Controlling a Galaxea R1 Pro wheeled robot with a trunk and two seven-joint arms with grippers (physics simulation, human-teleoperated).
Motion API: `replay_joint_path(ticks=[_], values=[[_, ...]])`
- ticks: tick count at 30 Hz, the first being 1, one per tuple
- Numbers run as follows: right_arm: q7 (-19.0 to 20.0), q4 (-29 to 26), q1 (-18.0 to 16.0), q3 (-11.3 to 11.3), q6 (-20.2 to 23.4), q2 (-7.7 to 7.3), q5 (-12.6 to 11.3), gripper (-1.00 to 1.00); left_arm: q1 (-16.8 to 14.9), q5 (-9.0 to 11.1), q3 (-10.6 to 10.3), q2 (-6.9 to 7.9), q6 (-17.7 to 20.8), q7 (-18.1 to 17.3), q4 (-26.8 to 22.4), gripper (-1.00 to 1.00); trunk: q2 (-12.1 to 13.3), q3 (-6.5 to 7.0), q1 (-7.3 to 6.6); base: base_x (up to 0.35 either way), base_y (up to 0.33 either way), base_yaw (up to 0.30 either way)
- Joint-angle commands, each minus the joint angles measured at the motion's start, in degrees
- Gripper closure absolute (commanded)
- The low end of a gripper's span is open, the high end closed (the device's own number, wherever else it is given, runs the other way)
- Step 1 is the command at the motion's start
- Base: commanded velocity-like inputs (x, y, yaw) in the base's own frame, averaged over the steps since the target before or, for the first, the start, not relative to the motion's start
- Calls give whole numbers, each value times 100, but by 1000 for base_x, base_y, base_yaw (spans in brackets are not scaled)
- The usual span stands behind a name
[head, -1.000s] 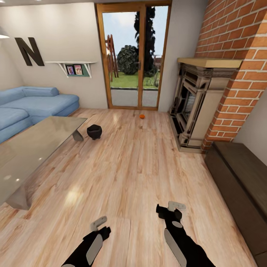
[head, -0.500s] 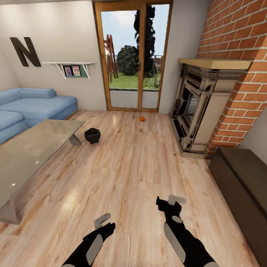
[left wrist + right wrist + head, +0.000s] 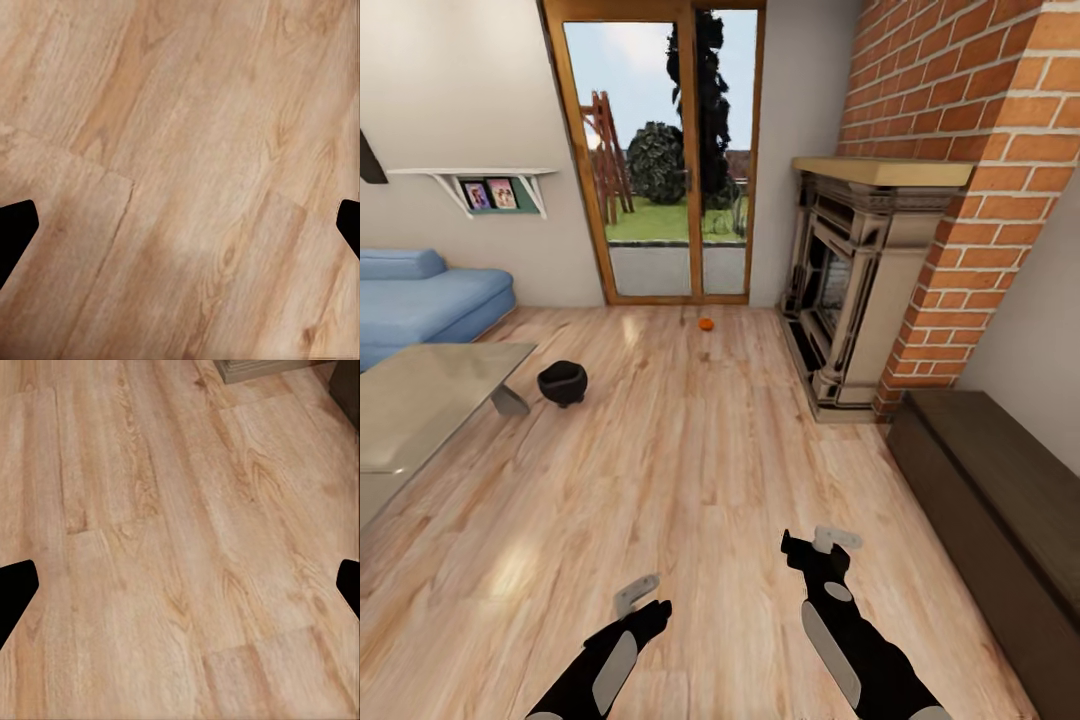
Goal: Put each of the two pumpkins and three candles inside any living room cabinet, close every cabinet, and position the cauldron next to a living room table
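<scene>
From the head view, the cauldron (image 3: 563, 382) sits on the wooden floor (image 3: 690, 470) just beside the corner of the glass coffee table (image 3: 420, 405). One pumpkin (image 3: 706, 324) lies far off by the glass doors (image 3: 660, 160). The dark cabinet (image 3: 1000, 520) runs along the wall past the fireplace (image 3: 850, 290), its fronts shut. The left gripper (image 3: 180, 225) and right gripper (image 3: 180, 585) hang over bare planks; the wrist views show their fingertips spread wide, empty
</scene>
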Motion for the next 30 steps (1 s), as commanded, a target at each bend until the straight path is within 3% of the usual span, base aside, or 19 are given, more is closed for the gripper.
replay_joint_path(ticks=[1, 17, 25, 30], values=[[-43, -9, -5, 19, 28, -4, -22, -100, 2, 54, 19, -4, 34, 20, -17, -100, -3, -6, 0, 18, 0, -280], [-39, -53, -5, 27, 2, -5, -13, -100, 2, 55, 23, -4, 35, 19, -18, -100, -3, -4, 0, 66, 70, -41], [-38, -52, -5, 27, 2, -5, -14, -100, 1, 55, 33, -13, 34, 19, -18, -100, -3, 13, 0, 68, 38, -246], [-38, -52, -5, 26, 2, -5, -14, -100, 2, 55, 33, -13, 35, 19, -18, -100, -3, 26, 0, 50, 235, -275]])
